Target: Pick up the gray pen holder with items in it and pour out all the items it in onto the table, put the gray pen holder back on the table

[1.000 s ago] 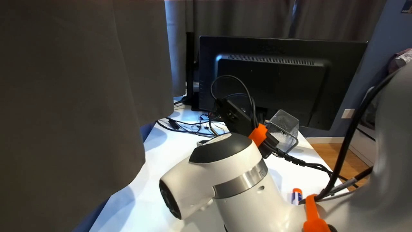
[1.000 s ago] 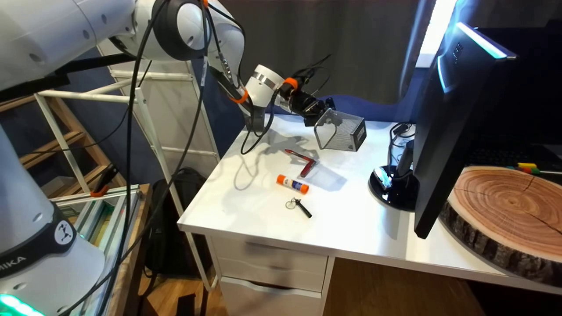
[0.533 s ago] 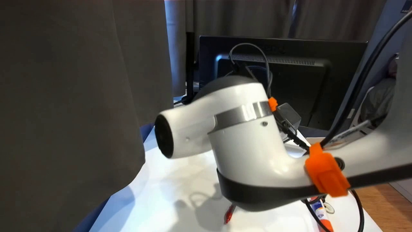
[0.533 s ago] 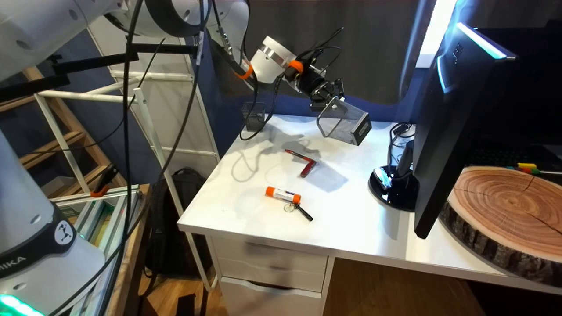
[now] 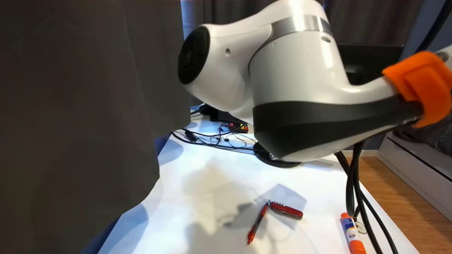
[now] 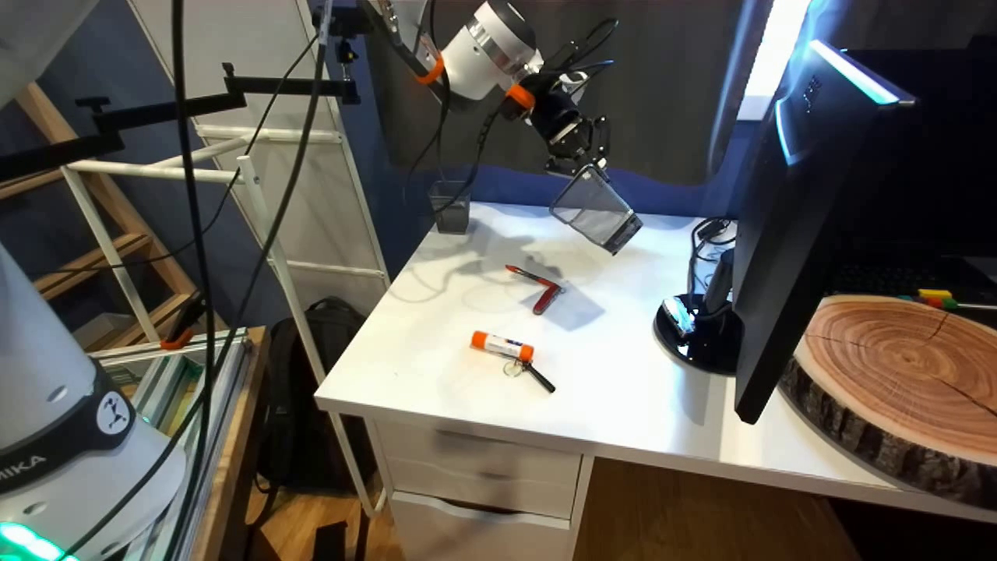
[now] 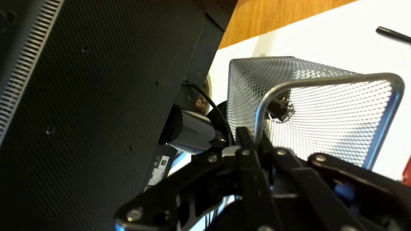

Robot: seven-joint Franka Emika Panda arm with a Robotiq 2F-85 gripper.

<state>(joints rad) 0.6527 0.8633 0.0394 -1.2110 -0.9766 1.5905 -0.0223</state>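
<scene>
Well, toward the near edge of the white table (image 6: 436, 366), a black key fob (image 6: 539, 377) on a ring lies just beside an orange-ended glue stick (image 6: 502, 346); whether they touch I cannot tell. Behind them a red pocket knife (image 6: 547, 299) and a red pen (image 6: 533, 275) make a corner, end to end or nearly so. These look like the items wanted out, so the pour seems mostly done, but perhaps not all: in the wrist view a small dark piece (image 7: 276, 110) with a bright chain or ring appears to sit inside the gray pen holder (image 6: 598, 209), down toward its base.

The holder hangs farther back, off the table, leaning with its mouth higher than its base. To finish well, turn it until the mouth drops below the base, low over bare tabletop, and shake gently, swinging clear of the monitor (image 7: 96, 96). Only then bring it upright and set the base flat, away from the loose things.

The gripper (image 7: 255, 141) is drawn nearly together, its fingers (image 7: 244, 141) pinching the rim, one on either side. So thin a hold may let the holder pivot, I judge, so shake slowly. Farthest off, another small dark cup (image 6: 449, 206) stands at the table's back corner.
</scene>
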